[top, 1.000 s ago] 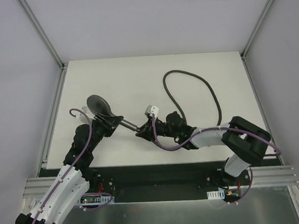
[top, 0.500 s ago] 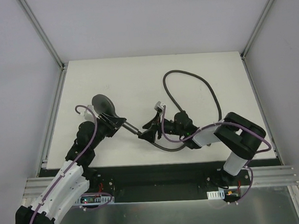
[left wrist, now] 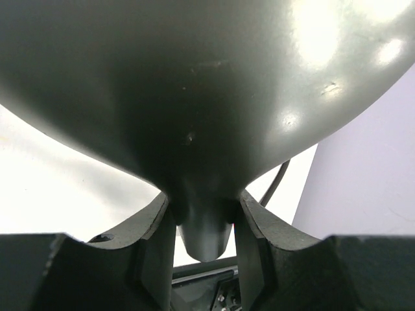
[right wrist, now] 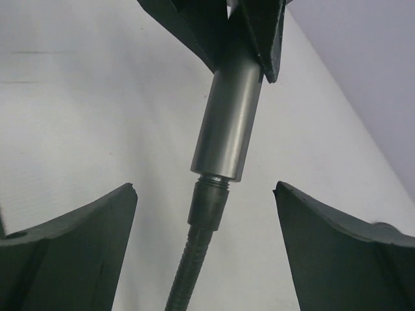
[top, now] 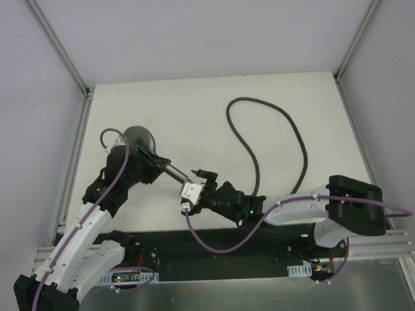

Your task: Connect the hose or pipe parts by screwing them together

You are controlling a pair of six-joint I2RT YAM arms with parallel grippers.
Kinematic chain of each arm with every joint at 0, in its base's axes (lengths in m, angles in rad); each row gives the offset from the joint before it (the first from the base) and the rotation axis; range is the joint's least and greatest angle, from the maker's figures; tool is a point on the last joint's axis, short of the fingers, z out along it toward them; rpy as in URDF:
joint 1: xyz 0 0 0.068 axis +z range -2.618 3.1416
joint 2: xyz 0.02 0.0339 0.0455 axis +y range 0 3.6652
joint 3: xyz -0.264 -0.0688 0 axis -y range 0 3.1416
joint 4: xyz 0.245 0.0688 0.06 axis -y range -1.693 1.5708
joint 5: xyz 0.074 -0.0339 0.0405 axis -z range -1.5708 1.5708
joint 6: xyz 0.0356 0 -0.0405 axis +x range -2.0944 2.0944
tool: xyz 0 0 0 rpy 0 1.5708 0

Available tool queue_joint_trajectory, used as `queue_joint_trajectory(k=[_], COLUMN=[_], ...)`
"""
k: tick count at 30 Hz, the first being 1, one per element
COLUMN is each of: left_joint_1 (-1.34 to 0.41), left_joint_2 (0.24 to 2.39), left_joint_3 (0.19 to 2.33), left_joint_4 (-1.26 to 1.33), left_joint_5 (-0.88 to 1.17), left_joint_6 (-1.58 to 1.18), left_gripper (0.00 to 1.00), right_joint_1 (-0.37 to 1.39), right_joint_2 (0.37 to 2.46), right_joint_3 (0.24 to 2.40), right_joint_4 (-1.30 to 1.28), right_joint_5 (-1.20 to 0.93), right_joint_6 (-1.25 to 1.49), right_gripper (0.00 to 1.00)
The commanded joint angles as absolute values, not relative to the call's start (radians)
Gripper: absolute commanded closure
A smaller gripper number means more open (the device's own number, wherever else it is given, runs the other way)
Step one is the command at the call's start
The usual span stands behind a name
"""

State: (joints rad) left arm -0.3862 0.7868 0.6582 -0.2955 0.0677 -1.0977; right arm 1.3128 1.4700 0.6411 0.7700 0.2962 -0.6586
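Hose [right wrist: 194, 256], shower head [right wrist: 228, 116] — end-to-end, right end effector [right wrist: 205, 186] spread

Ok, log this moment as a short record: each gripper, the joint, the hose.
left gripper: shut on shower head, at the neck below the head
right gripper: open, jaws either side of the joint, touching nothing
joint: hose fitting entered in the handle end, some thread showing
hose: runs off in a loop over the table
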Motion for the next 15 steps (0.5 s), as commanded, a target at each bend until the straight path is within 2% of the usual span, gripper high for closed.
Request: queue_joint_trajectory(k=[1,3,8,9,11,12,14,15], left_joint_1=[-0.39,-0.388,-0.39,-0.39,-0.39,-0.39,-0.388,-0.39], left_joint_2=[0.782,0.778,0.765,0.764,0.762,0.762,0.761,0.758], left_joint_3=[0.747,0.758,0.768,0.77,0.773,0.776,0.775,0.773], left_joint_4=[-0.362,-0.38,-0.4,-0.402,-0.403,-0.405,-0.403,-0.402], left_joint_5=[0.045,0.037,0.037,0.037,0.032,0.029,0.028,0.031], left_joint_6=[-1.137,-1.137,-1.15,-1.15,-1.134,-1.129,-1.114,-1.108], left_gripper=[1.0,1.0,1.0,1.0,1.0,1.0,1.0,1.0], right_joint_1=[1.37,1.387,1.4,1.404,1.405,1.404,1.402,1.393], right_joint_2=[1.548,1.581,1.631,1.635,1.635,1.632,1.618,1.612], right_joint_3=[0.739,0.768,0.805,0.81,0.815,0.815,0.813,0.811], right_joint_4=[0.753,0.753,0.744,0.739,0.732,0.727,0.726,0.718], right_joint_5=[0.574,0.591,0.612,0.615,0.611,0.606,0.583,0.569], right_joint_6=[-0.931,-0.96,-0.969,-0.968,-0.959,-0.944,-0.919,-0.87], right_gripper=[0.16,0.21,0.45,0.55,0.66,0.75,0.81,0.87])
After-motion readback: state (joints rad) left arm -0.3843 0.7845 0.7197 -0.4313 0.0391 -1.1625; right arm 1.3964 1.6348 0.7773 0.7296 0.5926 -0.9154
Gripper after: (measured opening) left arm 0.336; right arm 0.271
